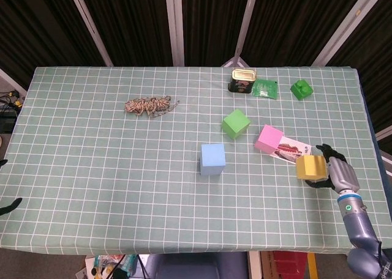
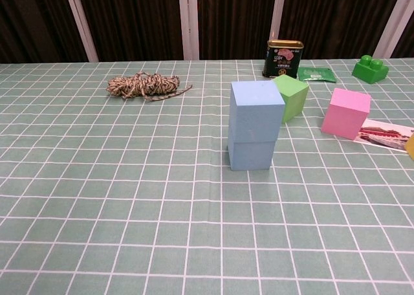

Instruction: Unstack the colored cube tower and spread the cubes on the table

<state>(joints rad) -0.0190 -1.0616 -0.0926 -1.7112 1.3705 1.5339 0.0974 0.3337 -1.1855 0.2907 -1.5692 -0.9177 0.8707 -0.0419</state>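
Two blue cubes point(image 2: 255, 127) remain stacked at mid-counter, so the tower isn't finished. Right hand point(image 1: 331, 172) is open around a yellow cube point(image 1: 310, 167) out by the counter's right edge, a short way from the pink cube point(image 1: 268, 138) and farther from the green cube point(image 1: 236, 123), probably to spread them.

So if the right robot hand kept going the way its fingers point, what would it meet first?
Likely the yellow cube, then the printed card; the right robot hand is open around the yellow cube, pointing up-left. Heights are unclear.

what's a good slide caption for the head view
Right hand is open around a yellow cube near the table's right edge, with green, pink and blue cubes nearby.
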